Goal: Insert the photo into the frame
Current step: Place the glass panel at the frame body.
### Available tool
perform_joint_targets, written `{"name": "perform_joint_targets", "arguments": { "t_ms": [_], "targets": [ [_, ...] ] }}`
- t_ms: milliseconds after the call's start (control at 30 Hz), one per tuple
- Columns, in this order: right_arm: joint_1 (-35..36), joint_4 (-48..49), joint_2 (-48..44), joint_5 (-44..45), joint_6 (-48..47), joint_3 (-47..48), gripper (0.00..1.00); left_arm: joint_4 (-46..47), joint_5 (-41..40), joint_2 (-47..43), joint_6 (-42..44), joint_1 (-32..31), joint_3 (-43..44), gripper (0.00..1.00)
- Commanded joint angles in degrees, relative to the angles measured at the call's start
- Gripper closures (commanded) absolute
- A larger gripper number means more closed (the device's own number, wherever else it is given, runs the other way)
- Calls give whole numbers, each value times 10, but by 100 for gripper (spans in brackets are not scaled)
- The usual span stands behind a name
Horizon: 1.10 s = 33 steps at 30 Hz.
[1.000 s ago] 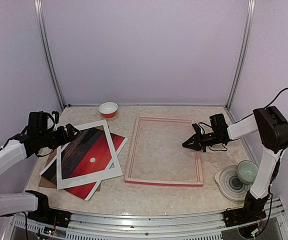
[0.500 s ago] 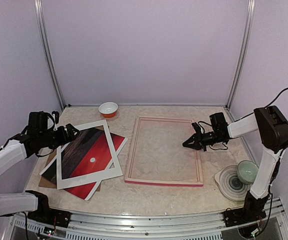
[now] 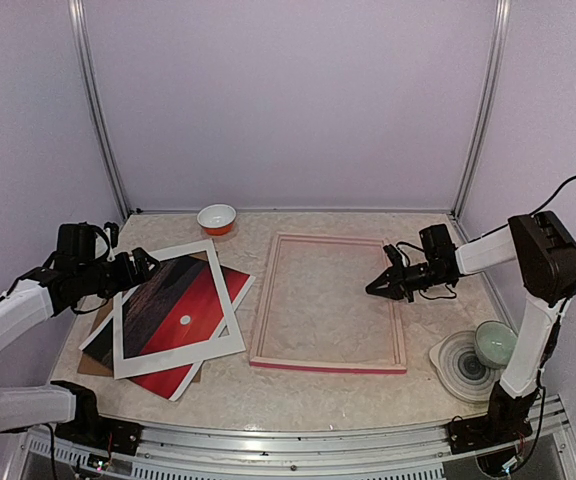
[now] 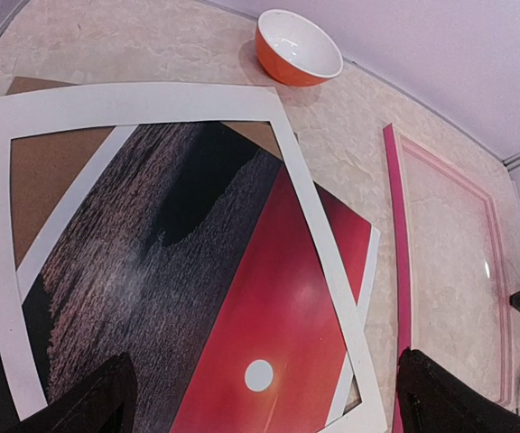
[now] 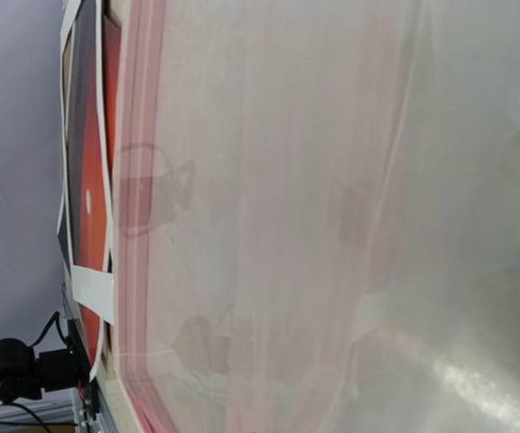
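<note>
While its upper links run in from the table's 8 o'clock corner, the left arm reaches toward 3 o'clock with the wrist held low and nearly level. The left claw (image 3: 140, 266) hangs over the pile's far left corner with its fingers spread wide, gripping nothing. In the wrist view the two dark fingertips sit at the bottom corners, with the pile between them. From that claw the photo (image 3: 183, 300) lies at 5 o'clock, flat on the table's 9 o'clock side. Its red sky, white sun and dark water show through the mat (image 4: 134, 95), which lies skewed on top, and a brown board (image 4: 57, 171) pokes out below. The right arm rises from the 5 o'clock corner, folds at the elbow and stretches toward 9 o'clock. The right claw (image 3: 376, 288) is pinched closed on nothing, its tip over the open inside of the frame (image 3: 328, 365), just past the right rail; whether it touches, I cannot tell. The frame lies flat at the table's middle, spreading toward 9 o'clock from that claw, with its left rail just beside the photo's right corner. An orange bowl (image 3: 217, 217) sits at 11 o'clock.
</note>
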Motion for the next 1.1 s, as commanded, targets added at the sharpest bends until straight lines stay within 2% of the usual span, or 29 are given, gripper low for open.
{"name": "perform_joint_targets", "arguments": {
  "t_ms": [0, 1067],
  "targets": [
    [-8, -17, 2, -18, -14, 10, 100, -1, -3, -2, 9, -3, -6, 1],
    [-19, -38, -1, -18, -27, 17, 100, -1, -4, -1, 9, -5, -6, 1]
  ]
}}
